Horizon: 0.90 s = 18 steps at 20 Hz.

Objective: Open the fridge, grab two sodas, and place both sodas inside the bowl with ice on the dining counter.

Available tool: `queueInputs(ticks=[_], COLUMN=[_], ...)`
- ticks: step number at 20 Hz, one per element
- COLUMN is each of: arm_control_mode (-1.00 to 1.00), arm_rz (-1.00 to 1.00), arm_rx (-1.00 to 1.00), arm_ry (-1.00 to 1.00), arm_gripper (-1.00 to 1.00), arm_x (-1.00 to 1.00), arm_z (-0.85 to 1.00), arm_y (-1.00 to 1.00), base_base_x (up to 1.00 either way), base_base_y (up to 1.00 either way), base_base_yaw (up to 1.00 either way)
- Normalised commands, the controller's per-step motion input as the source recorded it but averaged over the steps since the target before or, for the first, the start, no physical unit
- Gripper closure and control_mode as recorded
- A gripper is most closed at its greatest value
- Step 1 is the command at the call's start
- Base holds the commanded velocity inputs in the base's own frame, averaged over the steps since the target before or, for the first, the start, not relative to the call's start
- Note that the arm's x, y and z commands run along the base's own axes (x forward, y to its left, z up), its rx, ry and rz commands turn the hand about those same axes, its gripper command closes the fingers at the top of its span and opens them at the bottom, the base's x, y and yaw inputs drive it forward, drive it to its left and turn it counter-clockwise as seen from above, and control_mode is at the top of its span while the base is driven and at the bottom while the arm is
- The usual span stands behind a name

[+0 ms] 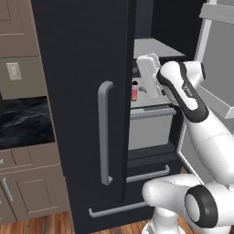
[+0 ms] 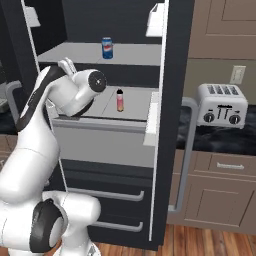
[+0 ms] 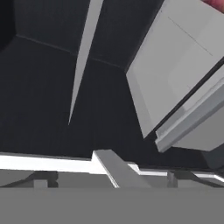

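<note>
The black fridge (image 1: pixel 82 91) stands with its left door partway open and its right door swung open. On the upper grey shelf stands the blue soda can (image 2: pixel 107 48). One shelf lower stands the pink-labelled soda bottle (image 2: pixel 120 100), also seen past the left door's edge as the bottle (image 1: pixel 135 90). My arm reaches into the open fridge, and my gripper (image 1: pixel 143 62) hangs open at shelf height just right of the bottle, holding nothing. A pink patch (image 3: pixel 216 3) sits at the top right corner of the hand view, above the tilted grey shelf (image 3: pixel 175 65). The bowl with ice and the dining counter are out of view.
The open right door (image 1: pixel 217 68) with its bins stands close to my arm's right. Two lower drawers (image 2: pixel 107 195) are shut below the shelves. A toaster (image 2: pixel 221 105) sits on the wall counter to the fridge's right, with brown cabinets (image 2: pixel 220 195) beneath.
</note>
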Motion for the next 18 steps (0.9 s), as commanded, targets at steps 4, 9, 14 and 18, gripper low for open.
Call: queueInputs(ticks=[4,9,14,18], arm_control_mode=[-1.0,-1.0,-1.0,-1.0], arm_rz=[0.15,0.2,0.25,0.27], arm_rx=[0.03,0.0,-0.01,-0.08], arm_ry=[0.03,0.01,0.0,-0.03], arm_gripper=[-1.0,-1.0,-1.0,-1.0], arm_x=[0.38,0.07,-0.03,-0.29], arm_z=[-0.02,0.0,-0.01,-0.04], arm_y=[0.57,0.78,0.89,0.99], base_base_x=[0.0,0.0,0.0,0.0], base_base_y=[0.0,0.0,0.0,0.0], base_base_yaw=[0.0,0.0,0.0,0.0])
